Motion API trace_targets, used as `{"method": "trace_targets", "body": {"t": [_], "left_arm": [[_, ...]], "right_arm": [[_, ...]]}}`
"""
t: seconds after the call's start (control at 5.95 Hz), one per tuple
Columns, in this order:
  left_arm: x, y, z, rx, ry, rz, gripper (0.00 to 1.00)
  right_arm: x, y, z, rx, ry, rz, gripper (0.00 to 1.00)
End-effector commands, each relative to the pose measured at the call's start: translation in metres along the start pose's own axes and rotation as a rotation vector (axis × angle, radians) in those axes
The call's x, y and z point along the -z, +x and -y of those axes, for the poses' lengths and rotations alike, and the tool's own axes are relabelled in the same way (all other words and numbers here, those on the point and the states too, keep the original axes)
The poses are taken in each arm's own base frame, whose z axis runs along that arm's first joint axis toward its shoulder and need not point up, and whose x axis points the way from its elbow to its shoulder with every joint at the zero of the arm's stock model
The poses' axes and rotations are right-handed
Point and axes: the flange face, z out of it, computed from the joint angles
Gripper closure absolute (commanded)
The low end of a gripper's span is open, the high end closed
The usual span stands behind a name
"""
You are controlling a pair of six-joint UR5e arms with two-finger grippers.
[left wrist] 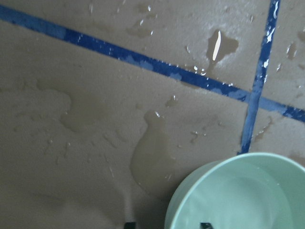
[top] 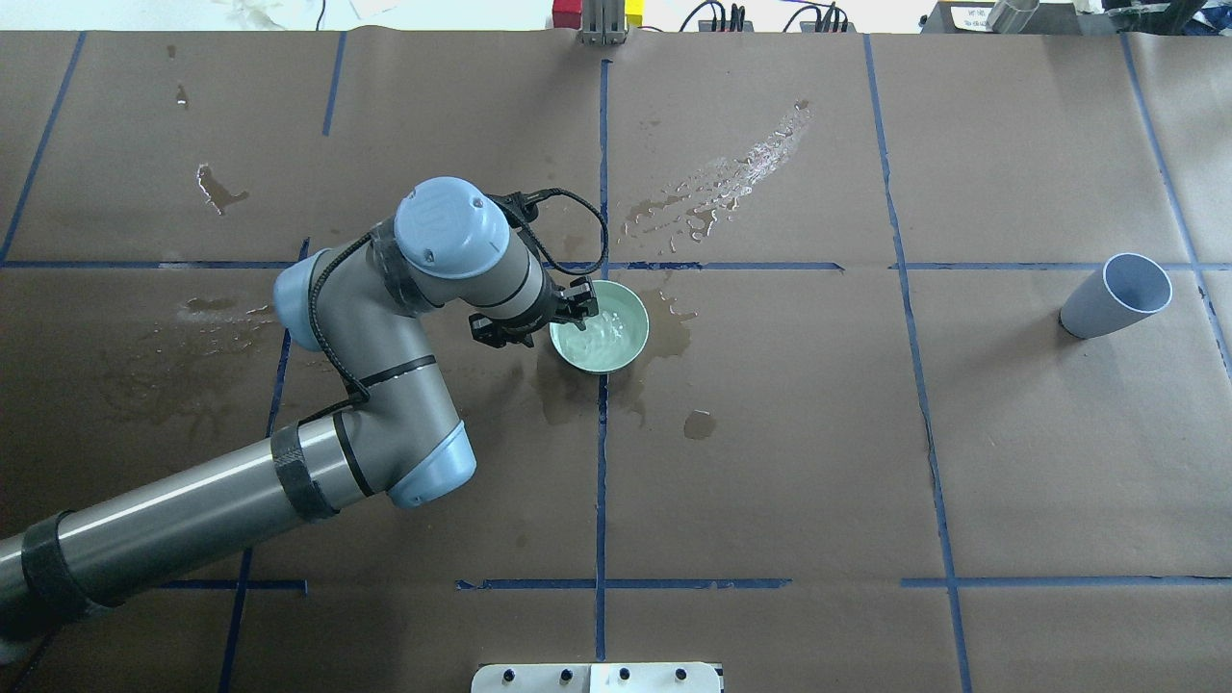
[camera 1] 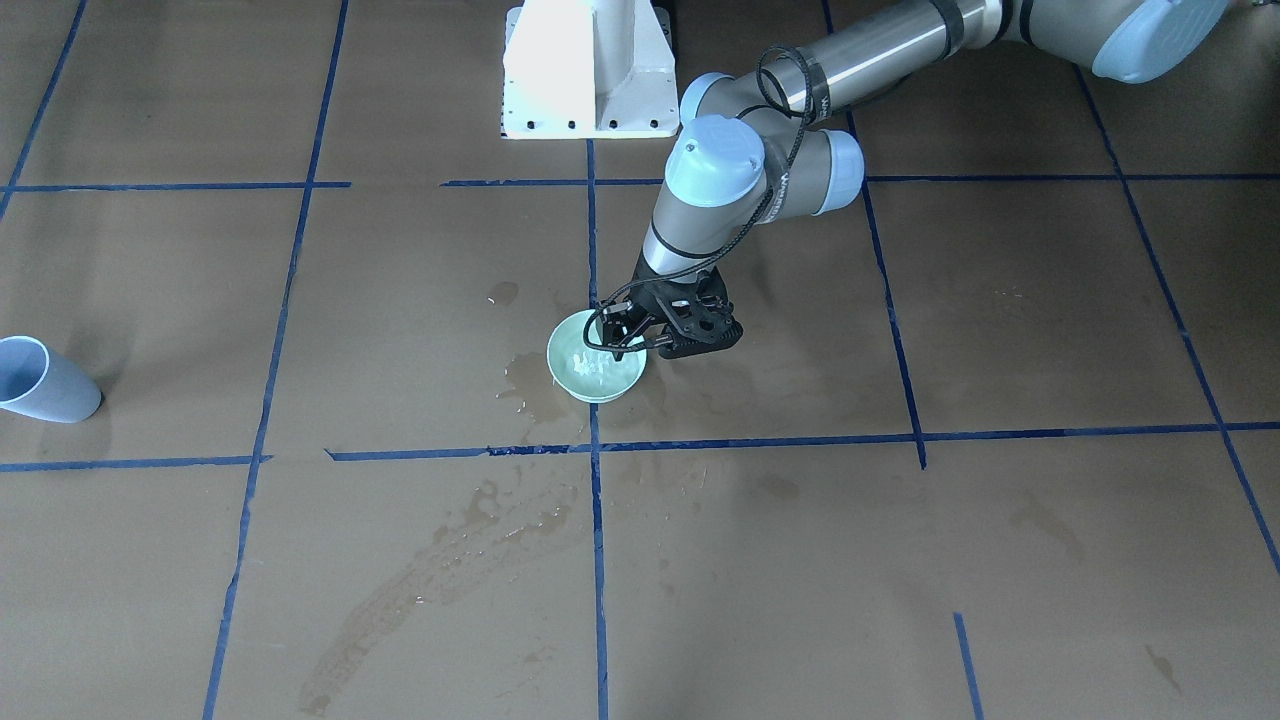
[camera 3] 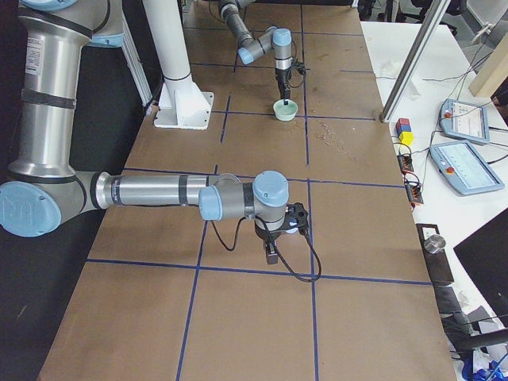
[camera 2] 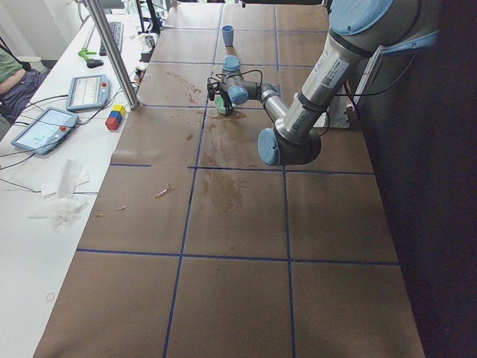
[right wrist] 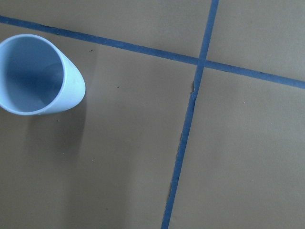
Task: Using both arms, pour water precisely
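A pale green bowl [camera 1: 597, 377] [top: 608, 344] holds clear water [top: 599, 337] that shimmers with ripples. My left gripper [camera 1: 612, 338] [top: 576, 310] is low over the bowl's rim on my left side. In the left wrist view the two black fingertips [left wrist: 205, 225] stand apart, one inside the bowl [left wrist: 238, 195] and one outside, so it is open. A light blue cup [top: 1116, 294] [camera 1: 45, 382] [right wrist: 38, 76] stands empty far to my right. My right gripper [camera 3: 271, 252] shows only in the exterior right view; it is open.
Dark wet blotches [top: 664, 337] lie around the bowl, and a streak of droplets [top: 731, 183] lies beyond it. A white pedestal [camera 1: 585, 70] stands at the robot's base. Blue tape lines cross the brown paper. A side bench holds tablets [camera 2: 45, 127].
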Motion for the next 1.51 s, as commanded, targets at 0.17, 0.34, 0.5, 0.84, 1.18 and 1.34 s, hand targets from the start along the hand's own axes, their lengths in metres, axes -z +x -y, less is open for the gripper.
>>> {"method": "trace_targets", "body": {"t": [0.17, 0.34, 0.5, 0.84, 1.18, 1.34], "left_arm": [[0.08, -0.058, 0.022, -0.16, -0.019, 0.046, 0.0], [0.092, -0.08, 0.032, -0.208, -0.029, 0.05, 0.0], [0.097, -0.085, 0.038, -0.214, -0.042, 0.039, 0.0], [0.097, -0.086, 0.039, -0.218, -0.04, 0.041, 0.0], [0.096, -0.086, 0.038, -0.217, -0.039, 0.043, 0.0], [0.094, -0.086, 0.038, -0.216, -0.04, 0.045, 0.0]], "right_arm": [[0.014, -0.014, 0.006, 0.023, 0.029, 0.008, 0.0], [0.018, -0.02, 0.01, 0.02, 0.04, 0.024, 0.0], [0.028, -0.029, 0.016, -0.027, 0.086, 0.029, 0.0], [0.014, -0.085, 0.029, -0.092, 0.167, 0.081, 0.0], [-0.009, -0.125, 0.031, -0.132, 0.24, 0.078, 0.0], [-0.025, -0.142, 0.023, -0.138, 0.283, 0.07, 0.01]]}}
